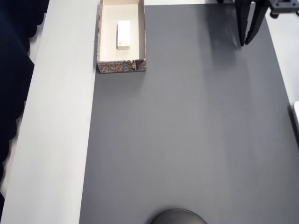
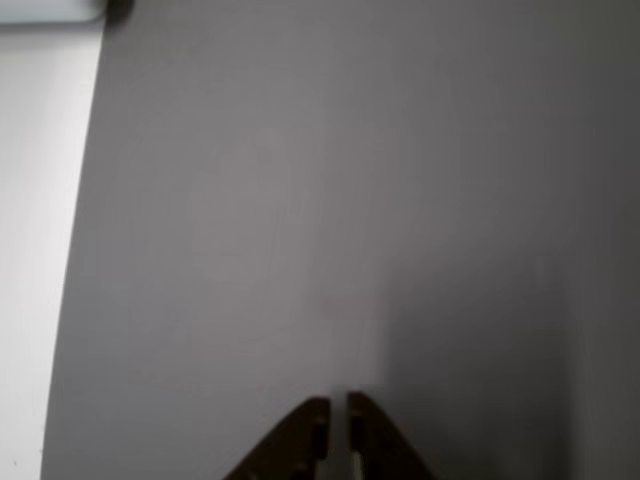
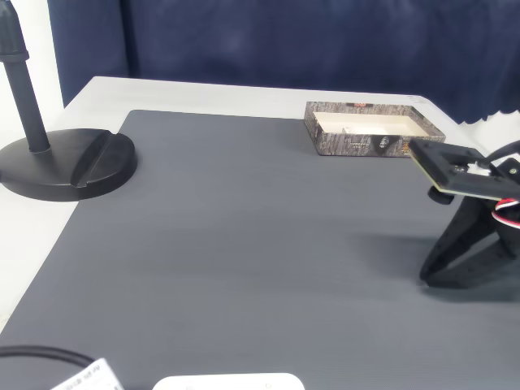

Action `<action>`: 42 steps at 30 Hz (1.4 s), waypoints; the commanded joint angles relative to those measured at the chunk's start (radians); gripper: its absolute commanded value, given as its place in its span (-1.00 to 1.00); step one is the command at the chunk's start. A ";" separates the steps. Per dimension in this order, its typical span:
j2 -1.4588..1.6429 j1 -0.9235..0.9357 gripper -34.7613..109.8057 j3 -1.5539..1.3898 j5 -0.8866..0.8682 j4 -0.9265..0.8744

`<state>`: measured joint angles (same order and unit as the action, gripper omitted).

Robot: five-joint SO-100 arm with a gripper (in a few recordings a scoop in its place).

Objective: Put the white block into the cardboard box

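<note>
White block (image 1: 124, 34) lies flat inside the cardboard box (image 1: 141, 32) in the overhead view, at the picture's top edge and well apart to the left of the gripper (image 1: 247, 43), whose dark fingers (image 1: 240, 28) taper down to tips that nearly meet over the grey mat (image 1: 187, 140). In the wrist view the gripper (image 2: 338, 402) shows jaws drawn almost together with a thin slit between them, nothing held, bare mat ahead. In the fixed view the gripper (image 3: 429, 276) rests its tips on the mat, the box (image 3: 357, 145) beyond and behind it, and a black round stand base (image 3: 65, 166) sits far to the left.
</note>
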<state>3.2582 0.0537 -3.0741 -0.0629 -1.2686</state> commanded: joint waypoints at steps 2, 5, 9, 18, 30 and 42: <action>0.009 0.000 -0.54 -0.018 0.023 -0.017; 0.015 0.008 -0.54 -0.018 0.037 -0.025; 0.017 0.006 -0.54 -0.018 0.037 -0.025; 0.066 0.021 -0.54 -0.018 0.020 -0.046; 0.066 0.020 -0.54 -0.018 0.023 -0.046; 0.066 -0.014 -0.54 -0.018 0.021 -0.046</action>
<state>3.2904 0.0583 -3.0741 -0.0368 -1.3116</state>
